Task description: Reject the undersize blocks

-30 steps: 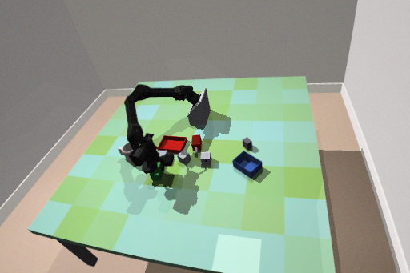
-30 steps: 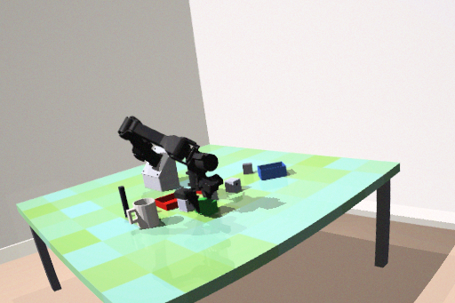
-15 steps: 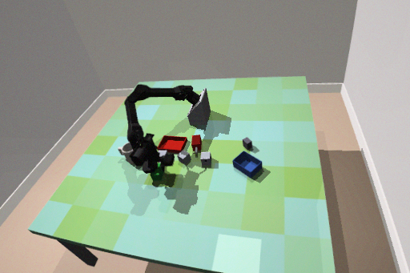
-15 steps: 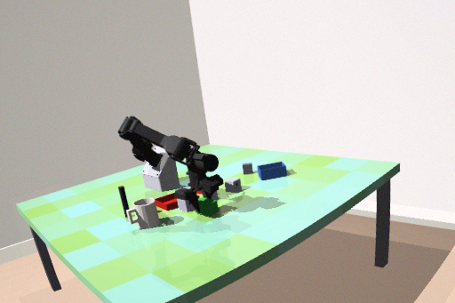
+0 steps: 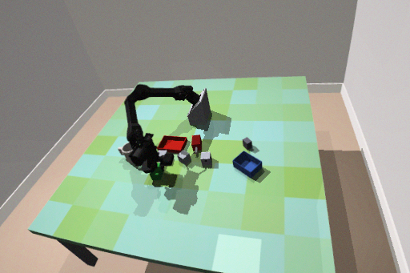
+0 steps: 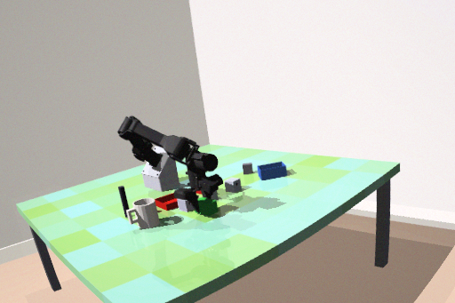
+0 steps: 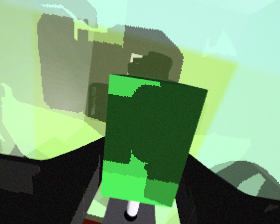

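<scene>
My gripper [image 5: 155, 166] [image 6: 201, 196] [image 7: 143, 141] is shut on the green GO gauge [image 5: 157, 172] [image 6: 207, 206] [image 7: 151, 135]. It holds the gauge low over the table, just in front of the red reject tray [image 5: 173, 143] [image 6: 166, 202]. The gauge fills the middle of the wrist view, with a white pin [image 7: 132, 209] at its near end. Steel blocks stand nearby: one [image 5: 184, 157] right of my gripper, one [image 5: 206, 158] [image 6: 233, 185] further right, and one [image 5: 247, 142] [image 6: 247, 168] beyond the blue bin. Another grey block [image 6: 187, 204] sits right beside my fingers, partly hidden.
A blue bin [image 5: 247, 163] [image 6: 271, 170] stands to the right. A small red block [image 5: 196, 142] stands beside the tray. A grey mug [image 5: 125, 150] [image 6: 146, 213] and a black upright stick [image 6: 123, 199] are to the left. The arm's grey base [image 5: 200, 111] [image 6: 159, 175] stands behind.
</scene>
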You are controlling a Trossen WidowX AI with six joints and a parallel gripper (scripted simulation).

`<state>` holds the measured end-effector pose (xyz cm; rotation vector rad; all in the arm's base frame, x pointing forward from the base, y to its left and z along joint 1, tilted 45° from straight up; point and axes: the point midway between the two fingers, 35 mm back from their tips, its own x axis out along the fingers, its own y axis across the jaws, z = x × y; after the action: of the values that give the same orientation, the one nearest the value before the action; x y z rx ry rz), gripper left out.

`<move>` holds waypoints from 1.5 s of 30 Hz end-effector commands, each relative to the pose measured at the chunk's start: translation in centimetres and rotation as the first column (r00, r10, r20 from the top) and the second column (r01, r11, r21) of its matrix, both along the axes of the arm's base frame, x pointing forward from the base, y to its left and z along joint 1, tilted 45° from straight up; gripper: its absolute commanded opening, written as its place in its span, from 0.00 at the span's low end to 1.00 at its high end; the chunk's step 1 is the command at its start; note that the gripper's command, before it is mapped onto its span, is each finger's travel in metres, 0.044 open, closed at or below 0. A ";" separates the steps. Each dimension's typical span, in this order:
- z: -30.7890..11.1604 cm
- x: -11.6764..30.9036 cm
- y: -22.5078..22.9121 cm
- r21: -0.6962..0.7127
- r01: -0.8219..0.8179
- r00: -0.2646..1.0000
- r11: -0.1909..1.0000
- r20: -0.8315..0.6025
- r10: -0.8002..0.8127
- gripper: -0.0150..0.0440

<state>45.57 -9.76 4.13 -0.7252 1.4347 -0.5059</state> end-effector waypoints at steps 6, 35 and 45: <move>0.1 0.2 0.2 0.004 -0.006 1.000 1.000 0.006 0.006 0.25; 0.0 0.2 0.4 0.004 -0.006 1.000 1.000 0.006 0.006 0.25; -0.1 0.0 0.3 0.004 -0.006 1.000 1.000 0.006 0.006 0.25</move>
<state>45.54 -9.72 3.86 -0.7258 1.4349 -0.5052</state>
